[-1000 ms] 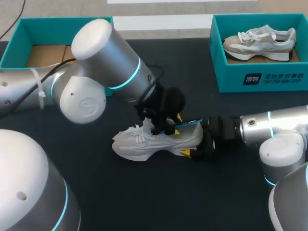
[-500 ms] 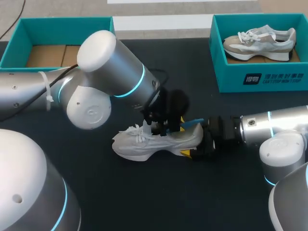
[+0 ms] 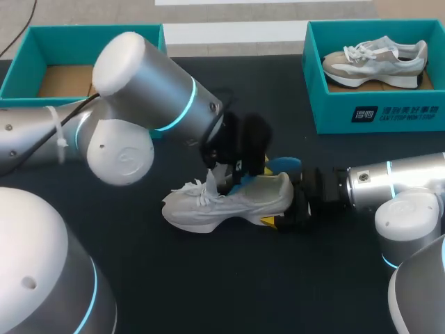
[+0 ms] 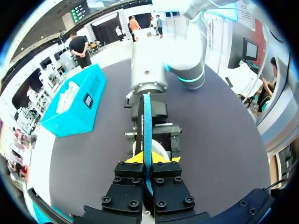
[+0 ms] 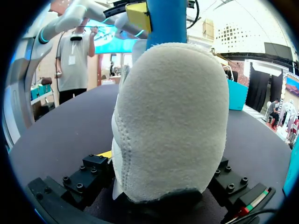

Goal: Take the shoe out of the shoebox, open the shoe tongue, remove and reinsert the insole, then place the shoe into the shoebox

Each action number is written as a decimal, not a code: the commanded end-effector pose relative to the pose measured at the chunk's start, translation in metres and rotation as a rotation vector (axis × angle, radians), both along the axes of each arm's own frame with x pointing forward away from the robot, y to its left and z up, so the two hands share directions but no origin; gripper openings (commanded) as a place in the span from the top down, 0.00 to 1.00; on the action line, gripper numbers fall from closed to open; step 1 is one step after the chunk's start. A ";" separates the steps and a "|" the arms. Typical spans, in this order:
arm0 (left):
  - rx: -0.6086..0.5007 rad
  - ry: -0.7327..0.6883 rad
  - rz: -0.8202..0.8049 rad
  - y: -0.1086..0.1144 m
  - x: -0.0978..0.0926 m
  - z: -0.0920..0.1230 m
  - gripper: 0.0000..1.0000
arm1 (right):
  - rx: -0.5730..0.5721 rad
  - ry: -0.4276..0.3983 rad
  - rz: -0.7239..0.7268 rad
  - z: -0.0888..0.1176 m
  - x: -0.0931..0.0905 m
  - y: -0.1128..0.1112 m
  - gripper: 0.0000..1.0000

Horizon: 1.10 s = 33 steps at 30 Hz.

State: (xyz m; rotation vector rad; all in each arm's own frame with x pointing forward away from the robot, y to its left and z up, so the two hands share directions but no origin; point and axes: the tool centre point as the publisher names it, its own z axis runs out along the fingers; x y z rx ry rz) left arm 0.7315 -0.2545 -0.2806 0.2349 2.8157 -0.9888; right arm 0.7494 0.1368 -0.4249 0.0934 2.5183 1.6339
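A white sneaker (image 3: 229, 205) lies on its sole at the middle of the dark table, toe to the left. My right gripper (image 3: 290, 209) holds its heel (image 5: 173, 116), with one finger (image 5: 88, 175) pressed against each side. My left gripper (image 3: 236, 167) hangs over the shoe's opening, shut on a blue insole (image 3: 284, 165). The insole's heel end sticks up out of the shoe. In the left wrist view the insole (image 4: 147, 121) stands edge-on between the yellow tips of the left gripper (image 4: 147, 161). The right wrist view shows the insole (image 5: 166, 21) rising above the heel.
A teal shoebox (image 3: 375, 115) at the back right holds a second pale sneaker (image 3: 375, 61). Another teal box (image 3: 83, 35) with a cardboard floor stands at the back left. Open dark table lies in front of the shoe.
My left gripper has closed on the insole and drawn it upward, so its blue heel end now shows higher above the shoe. The right gripper and shoe have stayed put.
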 end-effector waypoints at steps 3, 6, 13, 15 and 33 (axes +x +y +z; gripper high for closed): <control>0.018 0.028 -0.028 0.009 -0.013 0.037 1.00 | -0.005 0.000 -0.001 -0.003 0.001 0.002 1.00; 0.023 0.051 -0.065 0.007 -0.017 0.050 1.00 | -0.005 0.000 -0.001 -0.003 0.001 0.002 1.00; -0.052 0.099 -0.164 0.011 -0.030 0.090 1.00 | -0.005 0.000 -0.001 -0.003 0.001 0.002 1.00; -0.081 0.108 -0.201 0.011 -0.034 0.100 1.00 | -0.005 0.000 -0.001 -0.003 0.001 0.002 1.00; -0.401 0.220 -0.279 0.017 -0.037 0.175 1.00 | -0.005 0.000 -0.001 -0.003 0.001 0.002 1.00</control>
